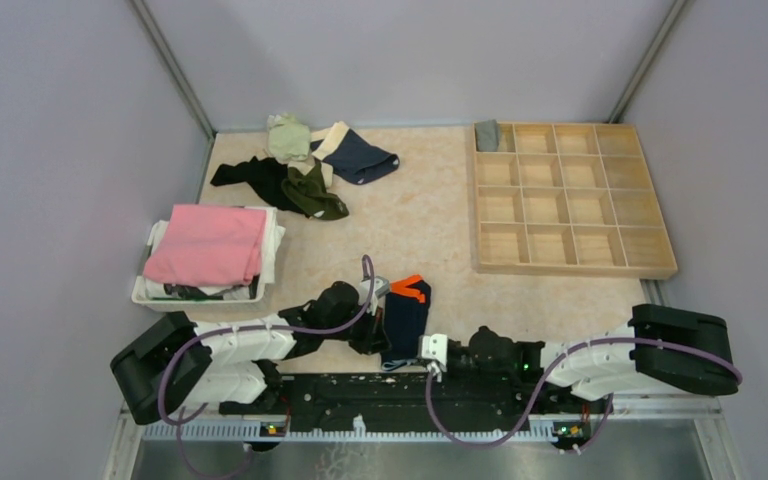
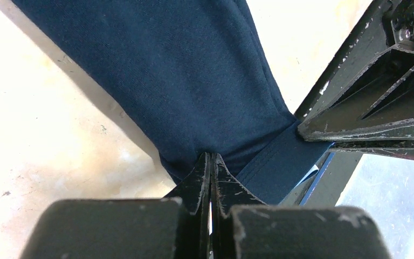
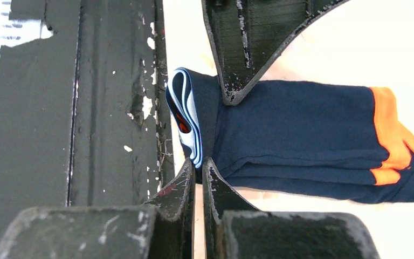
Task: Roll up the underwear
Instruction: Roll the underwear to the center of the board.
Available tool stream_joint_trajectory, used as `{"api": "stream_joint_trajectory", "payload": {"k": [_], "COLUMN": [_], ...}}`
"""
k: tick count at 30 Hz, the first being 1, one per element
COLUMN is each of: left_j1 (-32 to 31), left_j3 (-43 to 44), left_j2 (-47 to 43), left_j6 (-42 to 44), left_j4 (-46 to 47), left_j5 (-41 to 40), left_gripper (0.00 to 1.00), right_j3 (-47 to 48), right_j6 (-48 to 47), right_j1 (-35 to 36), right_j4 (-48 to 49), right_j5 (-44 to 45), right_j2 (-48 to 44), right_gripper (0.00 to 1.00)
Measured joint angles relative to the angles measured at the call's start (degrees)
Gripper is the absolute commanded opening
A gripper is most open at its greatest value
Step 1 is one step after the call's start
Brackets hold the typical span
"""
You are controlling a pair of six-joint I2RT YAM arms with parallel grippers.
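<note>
A navy underwear with orange stripes [image 1: 406, 312] lies folded into a long strip at the table's near edge, between my two grippers. My left gripper [image 1: 379, 336] is shut on its navy fabric near the waistband end, seen close in the left wrist view [image 2: 211, 156]. My right gripper [image 1: 413, 356] is shut on the waistband corner with white and blue edging [image 3: 190, 116], its tips showing in the right wrist view [image 3: 198, 162]. The orange-striped leg end [image 3: 391, 135] points away from the arms. Several other underwear [image 1: 305, 165] lie in a pile at the back left.
A wooden tray [image 1: 570, 262] with many compartments stands at the right; a grey roll [image 1: 487, 134] sits in its far left compartment. A white basket [image 1: 146, 290] holding the folded pink cloth [image 1: 208, 244] stands at the left. The black base rail [image 3: 86, 108] runs just in front of the waistband.
</note>
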Motion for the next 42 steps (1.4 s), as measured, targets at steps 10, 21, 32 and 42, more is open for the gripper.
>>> {"api": "stream_joint_trajectory", "payload": {"k": [10,21,32,42], "left_j1": [0.00,0.00,0.00,0.00], "left_j3": [0.28,0.35,0.57,1.66], "left_j2": [1.40,1.64,1.64,1.33], "left_j6": [-0.07,-0.26,-0.28,-0.28], "left_j4": [1.31,1.55,1.42,0.50], "left_j5": [0.26,0.22,0.02,-1.49], "left_gripper": [0.00,0.00,0.00,0.00], "right_j3": [0.00,0.02,1.05,5.64], "right_j6": [16.72,33.88,44.94,51.87], "right_j1": [-0.04,-6.47,-8.35,-14.21], "right_j4": [0.66,-2.93,-8.26,-17.33], "right_j5": [3.30,3.02,3.69,1.25], "right_j2": [0.24,-0.57,-1.18,-0.42], "right_gripper": [0.00,0.00,0.00,0.00]}}
